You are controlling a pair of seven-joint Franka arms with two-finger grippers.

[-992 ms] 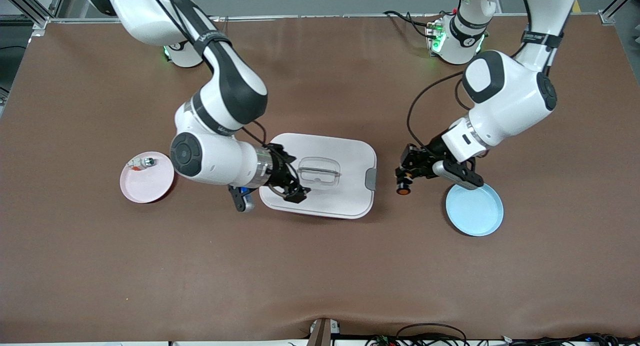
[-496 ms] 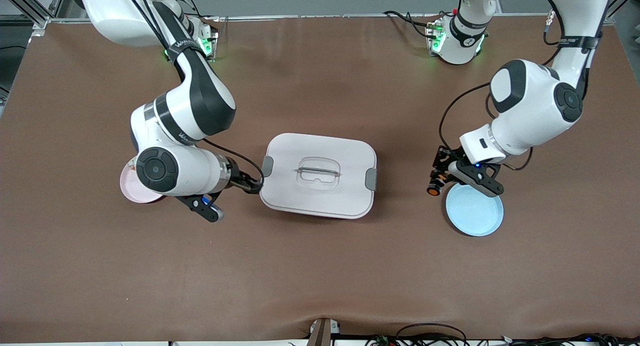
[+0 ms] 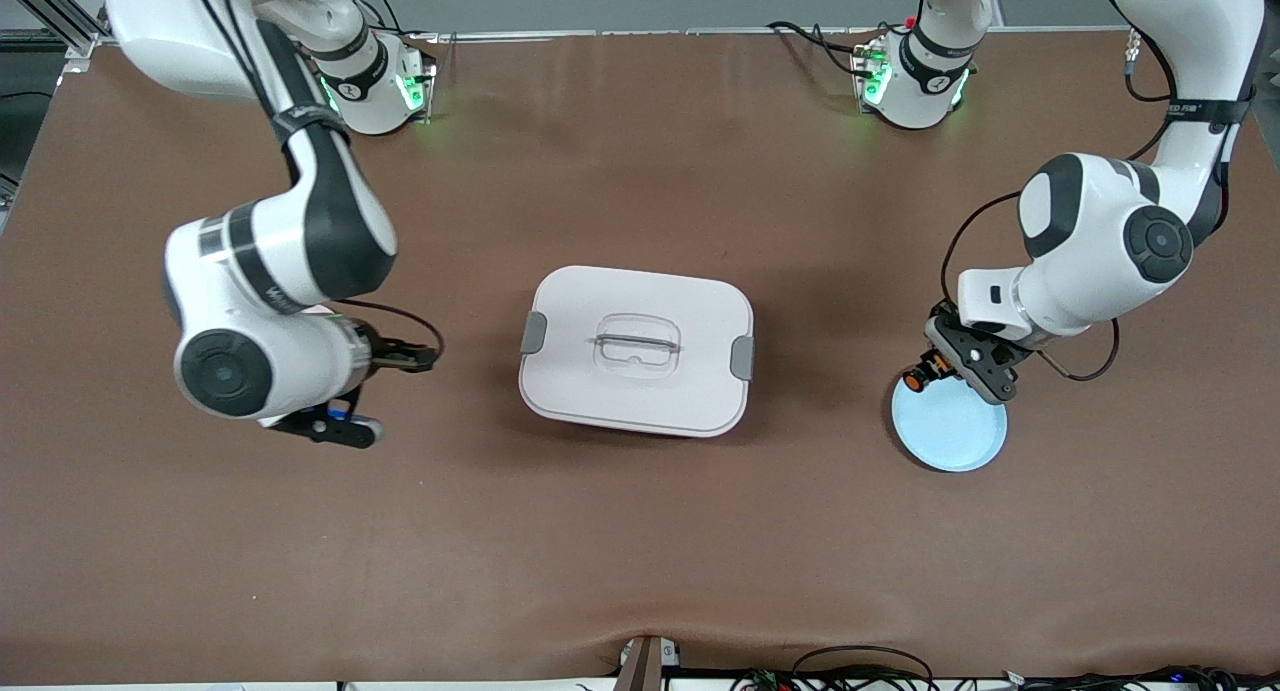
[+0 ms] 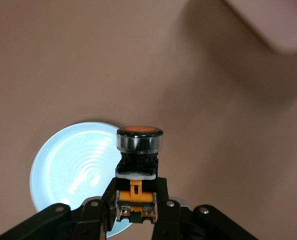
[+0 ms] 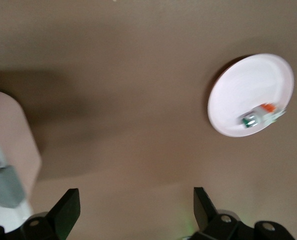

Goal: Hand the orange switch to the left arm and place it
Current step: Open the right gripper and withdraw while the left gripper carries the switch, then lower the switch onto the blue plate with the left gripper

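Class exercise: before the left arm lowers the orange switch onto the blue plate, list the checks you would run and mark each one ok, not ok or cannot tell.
1. Left gripper shut on the black-and-orange push-button switch: ok.
2. Switch over the round light-blue plate: ok, at its rim.
3. Blue plate bare: ok.
4. Left arm apart from the large white lidded box: ok.
5. Right gripper open, holding nothing: ok.
6. Height of switch above plate: cannot tell.
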